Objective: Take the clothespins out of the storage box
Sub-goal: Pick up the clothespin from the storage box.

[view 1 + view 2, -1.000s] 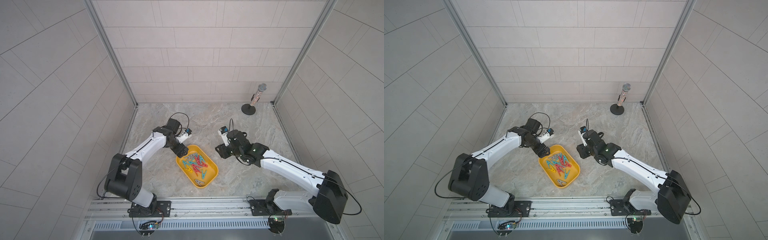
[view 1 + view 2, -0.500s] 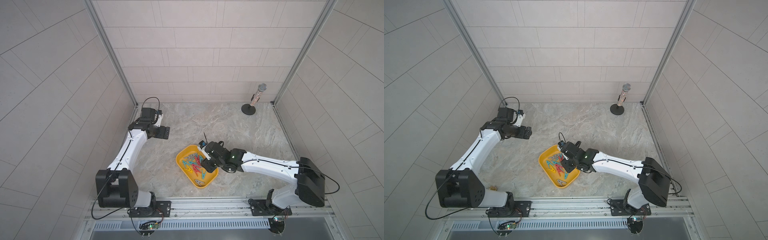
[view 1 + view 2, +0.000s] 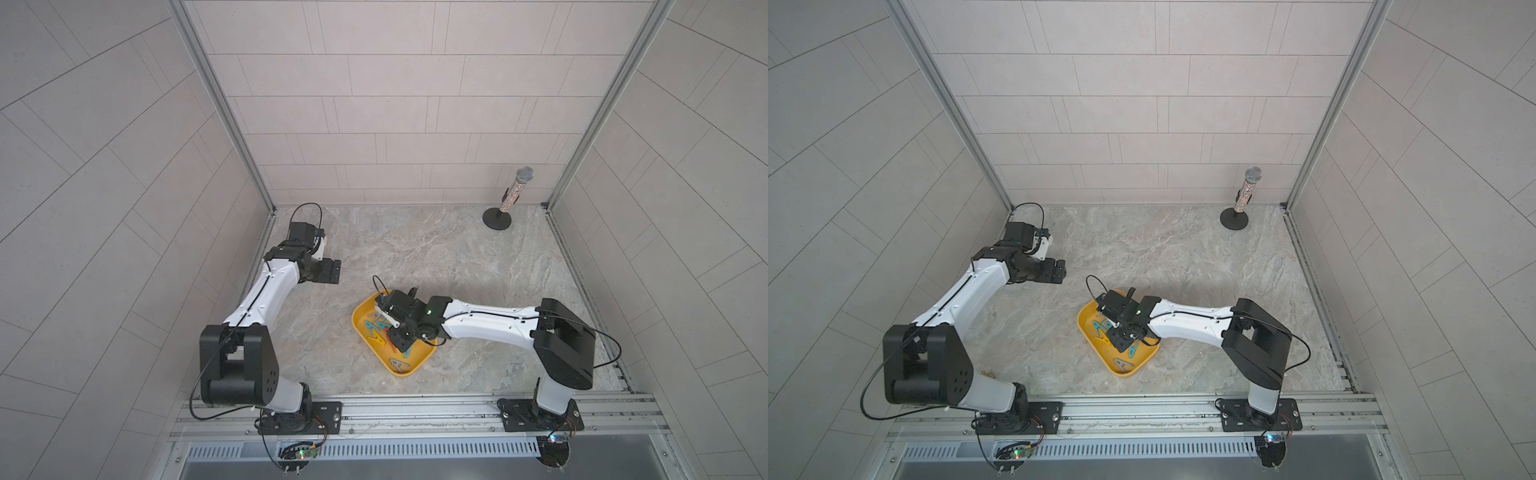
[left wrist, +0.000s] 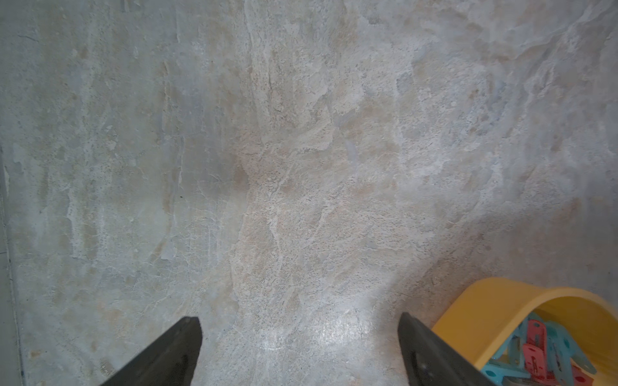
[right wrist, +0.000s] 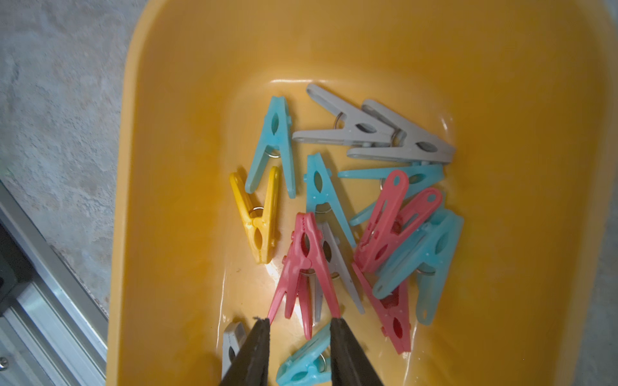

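I have the storage box (image 3: 357, 322) on the table (image 3: 415, 249), close to the front edge and about midway along it, sitting askew. Both top views show it there. The clothespins (image 5: 368, 217) are all inside the box, heaped loosely toward 1 end. They are teal, red and grey, with 1 yellow peg (image 5: 255, 224) lying by itself beside the heap and 2 grey pegs (image 5: 374, 133) overlapping at its far side.

My right gripper (image 5: 299, 320) is down inside the box, with the right arm reaching in from the right side of the table. In the right wrist view its fingertips (image 5: 262, 334) stand a little apart, 1 at each splayed leg end of a red clothespin (image 5: 306, 254) lying on top of the heap. The tips look to be touching those legs, but I cannot tell whether they are pinching them or only resting against them. A teal peg (image 5: 301, 364) lies low between the 2 fingers, and a grey one (image 5: 230, 341) sits just outside them.

My left gripper (image 4: 299, 317) is over bare table toward the back left corner, well apart from the box, with its jaws spread wide and nothing between them. A corner of the box shows at the edge of the left wrist view.

A glittery microphone (image 3: 513, 191) stands on its round base in the back right corner of the table.
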Controlling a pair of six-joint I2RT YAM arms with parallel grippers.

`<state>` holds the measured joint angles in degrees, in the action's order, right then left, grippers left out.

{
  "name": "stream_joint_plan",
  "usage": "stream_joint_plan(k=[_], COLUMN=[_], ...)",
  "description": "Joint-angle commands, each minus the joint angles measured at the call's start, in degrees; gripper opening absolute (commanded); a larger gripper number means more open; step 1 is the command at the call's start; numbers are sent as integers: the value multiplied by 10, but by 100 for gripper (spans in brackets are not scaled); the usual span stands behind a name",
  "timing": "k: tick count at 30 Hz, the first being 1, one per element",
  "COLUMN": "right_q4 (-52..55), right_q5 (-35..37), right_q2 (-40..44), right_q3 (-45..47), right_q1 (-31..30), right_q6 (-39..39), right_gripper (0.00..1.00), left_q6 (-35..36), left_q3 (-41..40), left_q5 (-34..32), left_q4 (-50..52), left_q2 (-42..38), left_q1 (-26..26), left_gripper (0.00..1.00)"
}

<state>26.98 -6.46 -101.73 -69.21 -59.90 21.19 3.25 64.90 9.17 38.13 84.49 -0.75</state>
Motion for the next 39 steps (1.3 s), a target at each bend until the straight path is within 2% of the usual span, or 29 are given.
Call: stream_joint_plan(k=[1, 7, 22, 25, 27, 35, 39], right_q4=[23, 18, 16, 16, 10, -15, -19], right_q5=[5, -4, -16, -17, -21, -24, -26], right_q2=[-10, -25, -61, -65, -60, 8, 43], right_q3=[-12, -19, -37, -38, -35, -2, 7], right_q1=[-2, -2, -2, -2, -2, -3, -3], right_q6=[1, -1, -7, -9, -11, -22, -24], right_gripper=[32, 32, 30, 23, 23, 2, 0], left_q6=[-6, -9, -9, -9, -9, -9, -10], left_q3=[0, 0, 2, 3, 2, 1, 2], left_q5=[-15, -37, -39, -42, -44, -58, -64], left_q4=[-1, -5, -3, -4, -3, -7, -7], left_q2=[0, 7, 15, 17, 16, 16, 18], left_q1=[2, 2, 1, 2, 2, 1, 2], left_gripper=[100, 100, 100, 100, 100, 100, 100])
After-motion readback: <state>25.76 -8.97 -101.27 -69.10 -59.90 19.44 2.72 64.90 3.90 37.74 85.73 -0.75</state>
